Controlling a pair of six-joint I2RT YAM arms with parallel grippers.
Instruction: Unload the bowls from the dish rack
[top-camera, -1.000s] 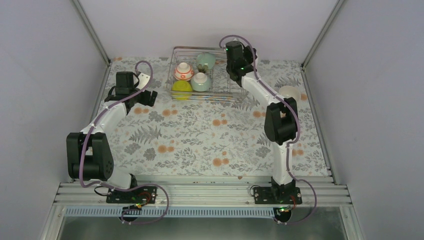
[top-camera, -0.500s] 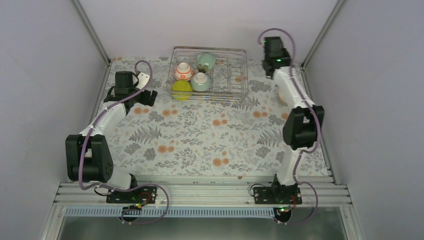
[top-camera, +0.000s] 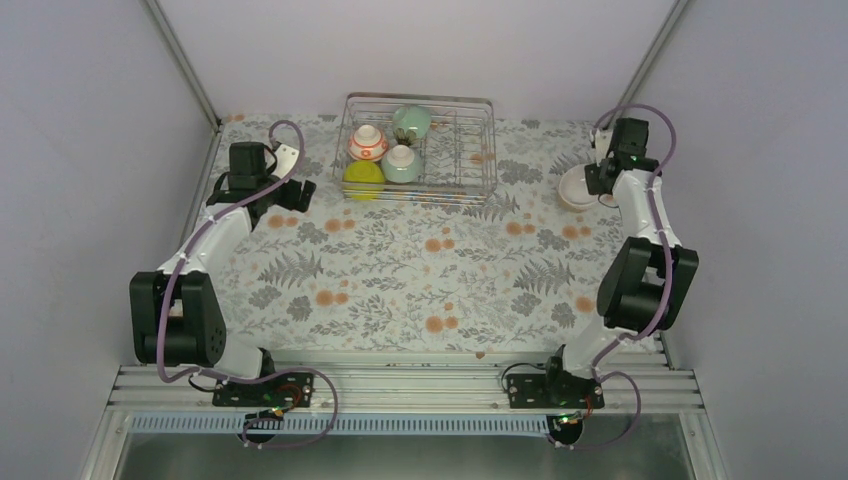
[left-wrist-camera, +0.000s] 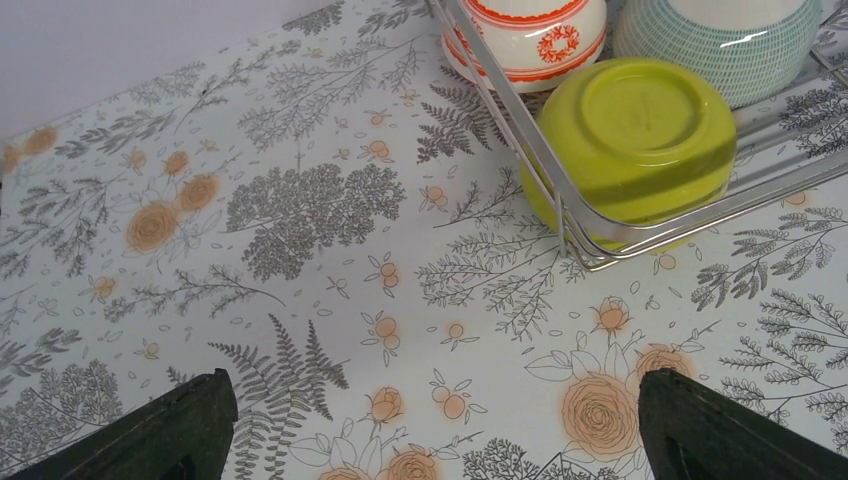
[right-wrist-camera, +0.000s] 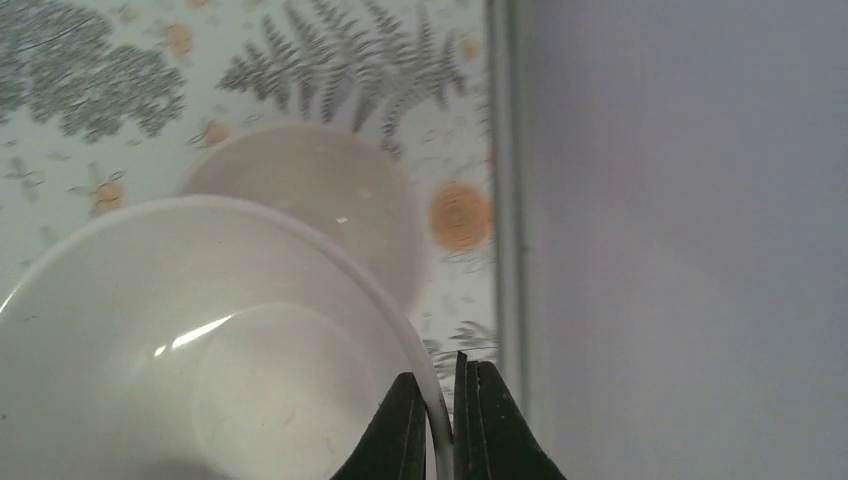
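Note:
The wire dish rack (top-camera: 470, 150) at the back holds a red-and-white bowl (top-camera: 367, 143), a pale green bowl (top-camera: 411, 122), a teal bowl (top-camera: 402, 163) and a lime bowl (top-camera: 363, 178). My right gripper (right-wrist-camera: 440, 400) is shut on the rim of a white bowl (right-wrist-camera: 200, 360), which hangs just above a second white bowl (right-wrist-camera: 330, 200) on the table by the right wall. From above these show as one white bowl shape (top-camera: 576, 188) beside the right gripper (top-camera: 598, 178). My left gripper (left-wrist-camera: 440, 440) is open over the cloth, left of the lime bowl (left-wrist-camera: 640, 130).
The rack's wire corner (left-wrist-camera: 560, 210) lies just ahead of my left fingers. A metal frame rail (right-wrist-camera: 505, 180) and the grey wall stand right next to the held bowl. The flowered cloth (top-camera: 420, 270) covers the table.
My right arm has swung from the rack's right side across to the table's right edge, above the white bowl there. The left arm has stayed in place.

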